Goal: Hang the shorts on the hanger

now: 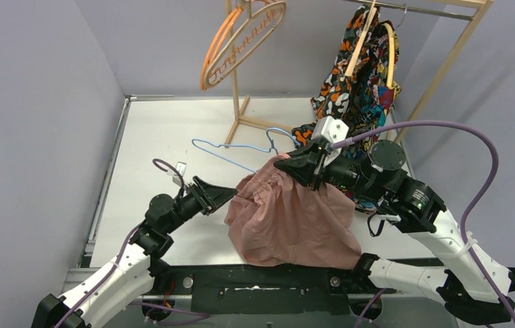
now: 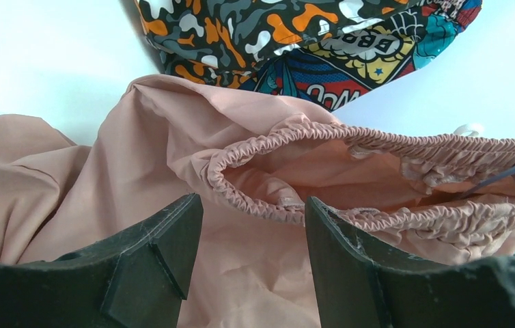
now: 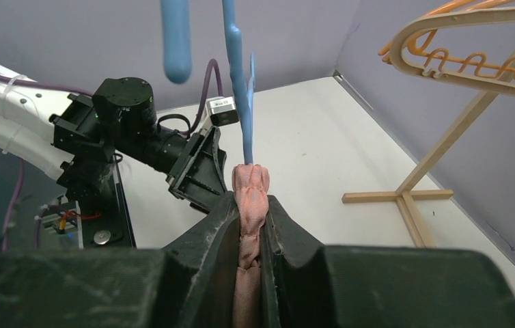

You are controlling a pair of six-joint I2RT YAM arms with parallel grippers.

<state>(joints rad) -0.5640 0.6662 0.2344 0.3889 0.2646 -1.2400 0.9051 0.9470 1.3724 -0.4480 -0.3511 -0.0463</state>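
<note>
The dusty-pink shorts [image 1: 289,219] hang in a heap over the table's near middle, their gathered waistband [image 2: 296,137] open toward my left wrist camera. My right gripper [image 1: 300,164] is shut on the waistband [image 3: 251,188] and holds that end up. The light-blue wire hanger [image 1: 231,150] is held up off the table, one end inside the shorts' waistband; its wire rises just beyond the pinched waistband in the right wrist view [image 3: 238,75]. My left gripper [image 1: 224,195] is open at the shorts' left edge, its fingers [image 2: 173,232] apart just below the waistband, holding nothing.
A wooden rack [image 1: 238,102] stands at the back with an orange plastic hanger [image 1: 220,48] and a pale wooden hanger [image 1: 258,31]. A multicoloured patterned garment [image 1: 360,75] hangs on wooden hangers at the back right, close behind my right gripper. Grey walls enclose the table.
</note>
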